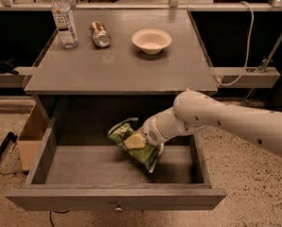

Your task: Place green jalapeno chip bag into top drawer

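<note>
Claw at chip bag inside drawer

Claw at bag in drawer

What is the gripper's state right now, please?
Gripper: opening at the chip bag, inside the open drawer.
</note>
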Tool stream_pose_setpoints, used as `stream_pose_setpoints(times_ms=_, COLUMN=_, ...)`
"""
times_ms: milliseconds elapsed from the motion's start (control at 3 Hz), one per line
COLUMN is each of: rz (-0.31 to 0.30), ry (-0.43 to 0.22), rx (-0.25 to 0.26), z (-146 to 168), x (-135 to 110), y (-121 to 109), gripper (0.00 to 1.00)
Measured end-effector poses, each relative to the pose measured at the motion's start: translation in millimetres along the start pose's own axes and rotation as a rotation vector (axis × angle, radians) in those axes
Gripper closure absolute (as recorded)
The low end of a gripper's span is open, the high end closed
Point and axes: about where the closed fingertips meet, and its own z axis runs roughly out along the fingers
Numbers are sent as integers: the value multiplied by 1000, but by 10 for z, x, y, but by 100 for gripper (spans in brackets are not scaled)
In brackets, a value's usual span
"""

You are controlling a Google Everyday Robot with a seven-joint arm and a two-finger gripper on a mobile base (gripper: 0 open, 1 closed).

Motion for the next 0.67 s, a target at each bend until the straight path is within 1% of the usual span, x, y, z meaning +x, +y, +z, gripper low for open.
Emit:
stream_pose_setpoints(times_ms=333, rz=0, ry=0, rx=0, z=0, x=0, y=0, gripper=31)
stream_pose_setpoints(times_ms=667, rz=0, ry=0, rx=0, z=0, x=0, y=0, gripper=8)
